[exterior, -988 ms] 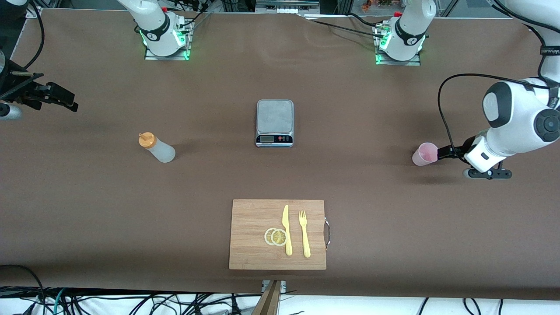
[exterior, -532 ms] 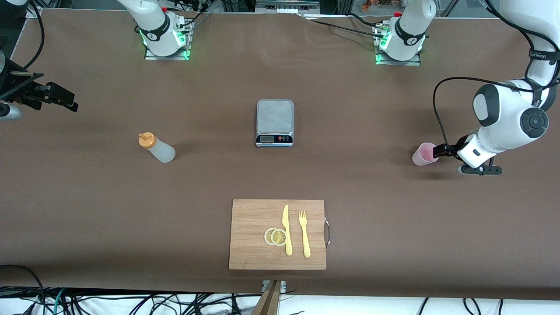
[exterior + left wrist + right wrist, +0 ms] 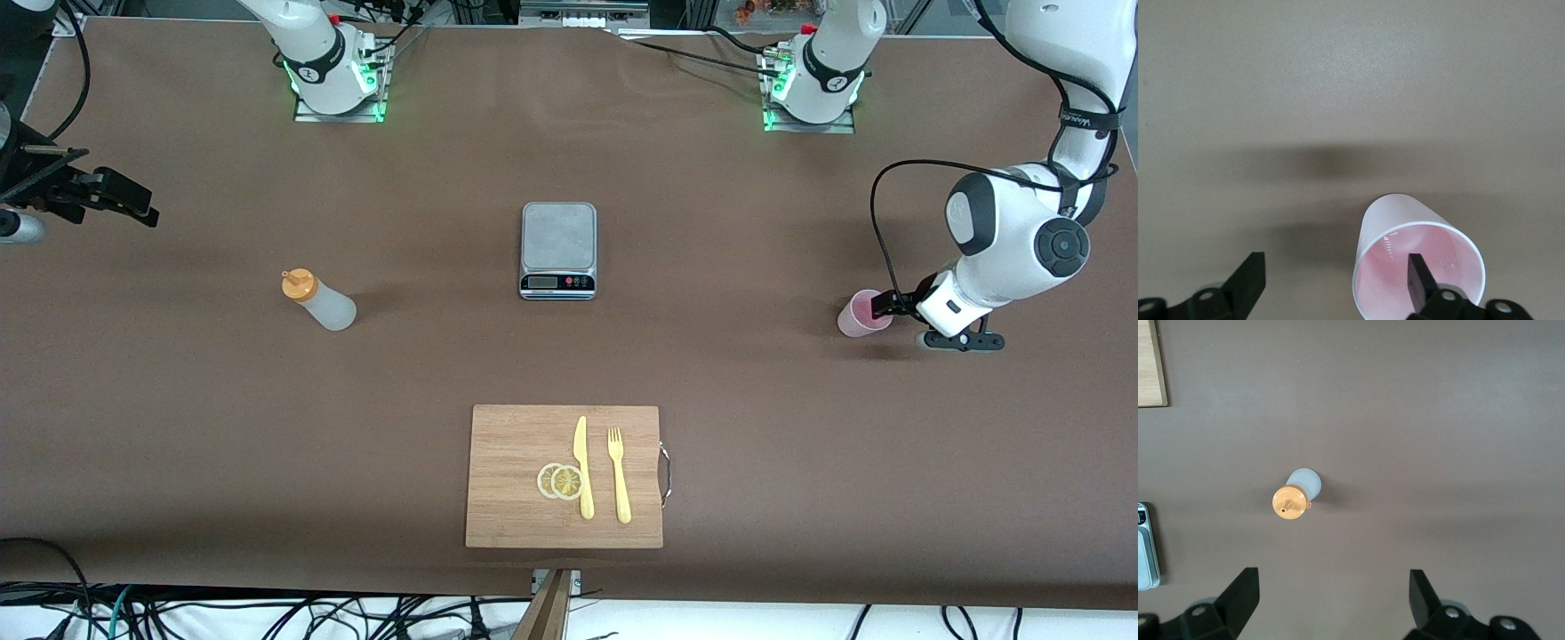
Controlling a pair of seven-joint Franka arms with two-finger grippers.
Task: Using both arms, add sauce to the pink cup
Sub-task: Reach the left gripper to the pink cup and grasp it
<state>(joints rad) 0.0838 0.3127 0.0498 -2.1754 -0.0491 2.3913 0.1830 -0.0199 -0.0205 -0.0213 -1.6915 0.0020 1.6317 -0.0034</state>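
left gripper (image 3: 1335,280): jaws apart, one finger inside pink cup (image 3: 1418,260), one outside its wall | right gripper (image 3: 1331,597): spread wide, empty, high above sauce (image 3: 1296,497)

We are looking down on a wide brown table (image 3: 178,427) lying under even light, its near edge giving way to a pale floor (image 3: 756,622) where black cables (image 3: 267,613) are tangling, while metal framing (image 3: 587,11) is running along its far edge.
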